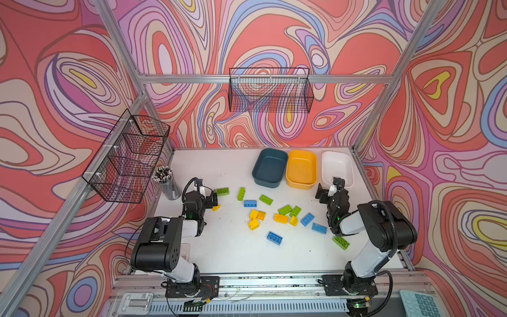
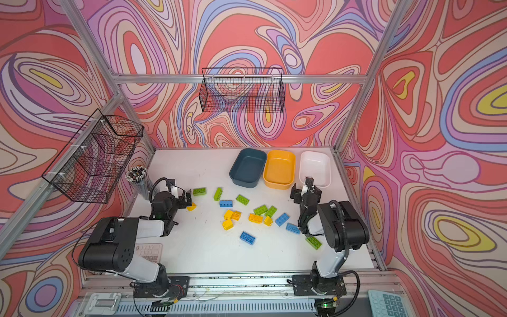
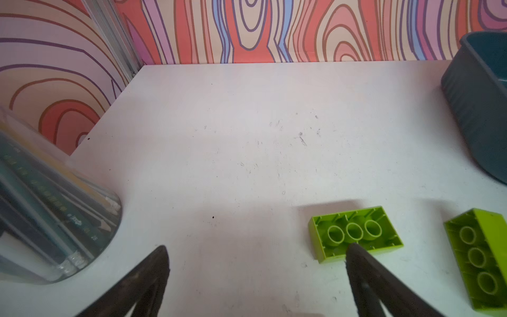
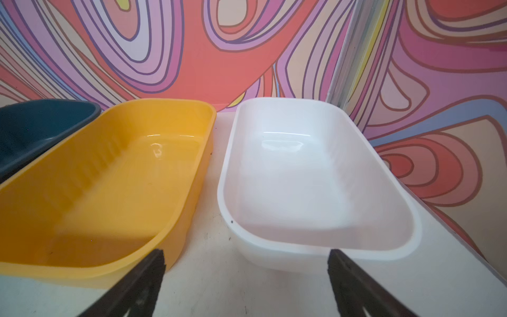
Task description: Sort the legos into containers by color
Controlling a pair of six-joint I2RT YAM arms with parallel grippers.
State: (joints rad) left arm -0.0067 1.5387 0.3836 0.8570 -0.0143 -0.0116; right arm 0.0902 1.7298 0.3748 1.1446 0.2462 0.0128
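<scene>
Several blue, lime green and yellow legos [image 1: 281, 218] lie scattered over the middle of the white table in both top views. Three empty containers stand side by side at the back right: teal [image 1: 270, 167], yellow [image 1: 301, 168] and white [image 1: 338, 167]. My left gripper [image 1: 207, 189] [image 3: 258, 247] is open and low at the table's left. One of its fingers is right beside an upside-down green lego [image 3: 354, 233] [image 1: 222, 191]. My right gripper [image 1: 329, 186] [image 4: 246, 251] is open and empty. It faces the gap between the yellow tub [image 4: 109, 170] and the white tub [image 4: 315, 178].
A clear pencil cup [image 1: 168, 181] stands left of the left gripper. Black wire baskets hang on the left wall [image 1: 129, 156] and the back rail [image 1: 270, 90]. A green lego [image 1: 341, 243] lies beside the right arm. A calculator [image 1: 419, 303] sits at the front right.
</scene>
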